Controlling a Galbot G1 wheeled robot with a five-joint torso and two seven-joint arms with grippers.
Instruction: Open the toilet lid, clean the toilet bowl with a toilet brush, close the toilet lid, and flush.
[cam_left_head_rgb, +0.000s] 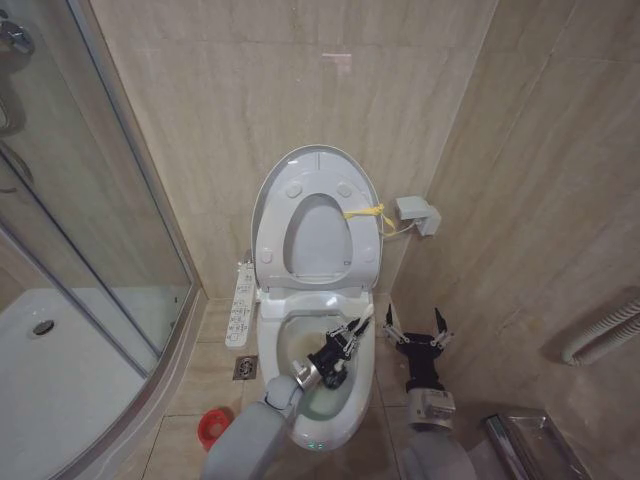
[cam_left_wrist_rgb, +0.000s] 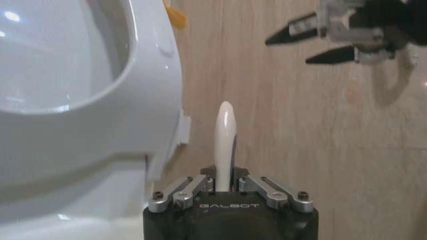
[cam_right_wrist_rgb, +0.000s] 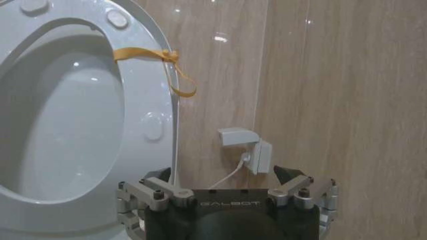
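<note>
Glossy white plastic oval toilet lid upright; left gripper clamps slim white-handled toilet brush inside white ceramic toilet bowl; right gripper beside bowl's right rim, jaws wide, empty.

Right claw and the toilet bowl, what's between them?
In the head view, bare beige floor tile separates the open right claw from the toilet bowl. The toilet brush handle tip pokes toward that gap.

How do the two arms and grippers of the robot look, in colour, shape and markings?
Both arms have smooth light grey shells with silver metal wrist rings. The left gripper and the right gripper are black bodies with slim dark tapered fingers on silver bolted linkage bars. White GALBOT lettering marks each gripper's body in the wrist views.
</note>
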